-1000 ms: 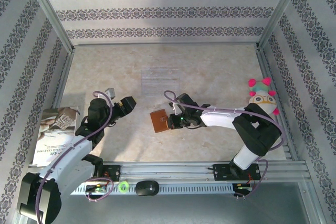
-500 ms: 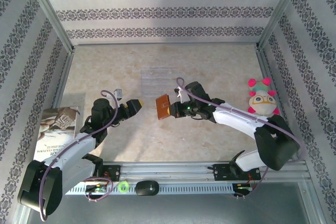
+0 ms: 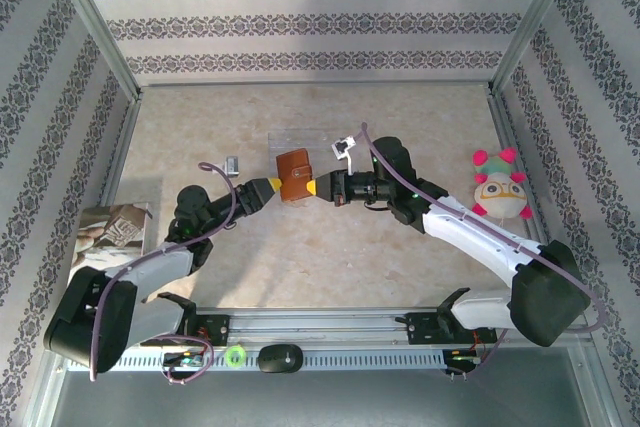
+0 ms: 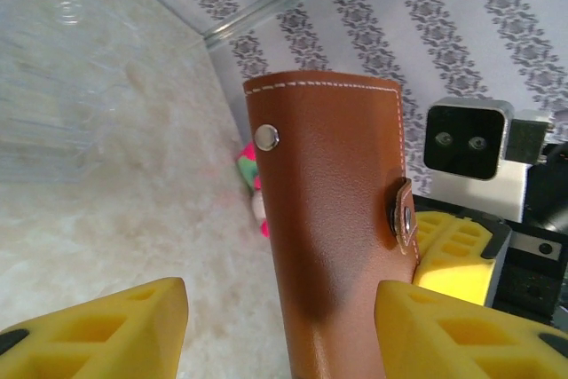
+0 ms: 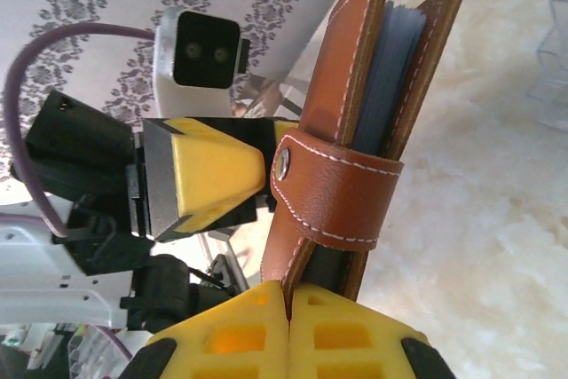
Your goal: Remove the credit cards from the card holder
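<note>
The card holder was held up off the table, near its middle, between the two arms and just in front of the clear ridged plastic tray. It was smooth tan-brown leather with pale stitching along the edges, a slim folded rectangle standing on end, with a round metal stud on one face. A short leather tab with its own snap wrapped across the open edge from one flap to the other. Thin grey-blue layers showed between the flaps. Whether any of them was a credit card I could not tell.

The right gripper had its yellow ribbed fingers pinched tight on one end of the card holder and was carrying it. The left gripper faced it from the other side with its jaws apart. One yellow pad sat to each side of the leather, and the near pad was clearly short of touching it. I could not make out whether the far one touched.

The tabletop was a pale, cream, marbled sheet. Well off to the right sat a soft plush toy with bright pink tufts. A printed booklet lay flat at the left edge, beside the left arm. Striped, patterned wallpaper closed in the space on three sides.
</note>
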Motion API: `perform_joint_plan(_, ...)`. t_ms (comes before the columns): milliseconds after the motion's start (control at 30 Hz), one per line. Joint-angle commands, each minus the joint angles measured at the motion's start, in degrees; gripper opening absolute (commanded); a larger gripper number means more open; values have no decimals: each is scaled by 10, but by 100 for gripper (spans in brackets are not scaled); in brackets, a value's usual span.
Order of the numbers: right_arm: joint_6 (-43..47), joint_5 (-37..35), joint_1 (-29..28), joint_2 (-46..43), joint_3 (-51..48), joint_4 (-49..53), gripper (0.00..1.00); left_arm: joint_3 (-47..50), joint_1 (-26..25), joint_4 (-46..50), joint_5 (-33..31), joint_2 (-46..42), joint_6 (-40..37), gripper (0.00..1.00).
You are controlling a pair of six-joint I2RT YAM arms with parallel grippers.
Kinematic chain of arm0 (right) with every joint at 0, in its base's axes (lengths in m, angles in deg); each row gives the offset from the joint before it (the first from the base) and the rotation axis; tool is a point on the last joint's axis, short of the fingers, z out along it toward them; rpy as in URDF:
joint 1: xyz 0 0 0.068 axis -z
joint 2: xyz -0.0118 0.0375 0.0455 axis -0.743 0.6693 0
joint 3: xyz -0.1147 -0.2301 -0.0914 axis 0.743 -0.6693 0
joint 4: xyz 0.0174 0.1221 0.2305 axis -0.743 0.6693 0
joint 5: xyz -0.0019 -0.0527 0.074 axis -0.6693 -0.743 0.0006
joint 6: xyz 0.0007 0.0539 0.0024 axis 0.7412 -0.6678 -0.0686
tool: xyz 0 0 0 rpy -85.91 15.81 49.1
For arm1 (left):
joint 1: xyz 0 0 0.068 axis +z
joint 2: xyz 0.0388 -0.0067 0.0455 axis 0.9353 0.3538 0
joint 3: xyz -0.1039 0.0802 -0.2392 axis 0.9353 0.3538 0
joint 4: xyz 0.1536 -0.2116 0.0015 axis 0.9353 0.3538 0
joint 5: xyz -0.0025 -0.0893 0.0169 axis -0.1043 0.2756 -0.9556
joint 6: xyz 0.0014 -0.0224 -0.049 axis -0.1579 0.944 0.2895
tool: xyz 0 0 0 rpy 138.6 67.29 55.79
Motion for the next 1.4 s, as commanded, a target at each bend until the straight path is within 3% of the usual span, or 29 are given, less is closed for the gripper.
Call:
perform_joint_plan(0,-31,35,-4,-9,14,-71,0,-9,-18,-125,23,17,42,58)
perform_joint_plan(100,-42,39,-7,-3,12,-88,0,-15,-33,-137,21,32,45,52)
perform_joint_plan(233,-42,27,-6,-4,8,-79,0,-14,-37,-160,19,39,57,32)
perform_joint_plan(400,-15,-25,-4,-14,20,9,0,-17,-41,-85,-1,-2,30,0)
perform_joint_plan(500,13,-103,-3,-19,45,114,18,-32,-58,33,-37,-51,-19,0)
perform_joint_plan(533,18,-133,-4,-25,52,149,30,-44,-68,100,-60,-73,-46,0)
perform_joint_plan(600,27,-187,-5,-37,65,196,41,-76,-95,265,-130,-117,-105,0)
perform_joint_plan(667,29,-238,-10,-46,77,231,46,-113,-124,393,-203,-136,-149,0)
perform_joint_plan(733,26,-285,-23,-48,91,254,49,-136,-144,460,-260,-135,-158,0)
perform_joint_plan(933,15,-379,-82,-31,142,273,55,-202,-238,555,-423,-90,-185,0)
perform_joint_plan(1200,6,-397,-119,35,188,308,55,-228,-280,540,-477,-54,-196,0)
perform_joint_plan(1367,13,-388,-132,63,204,302,55,-233,-282,530,-468,-48,-200,0)
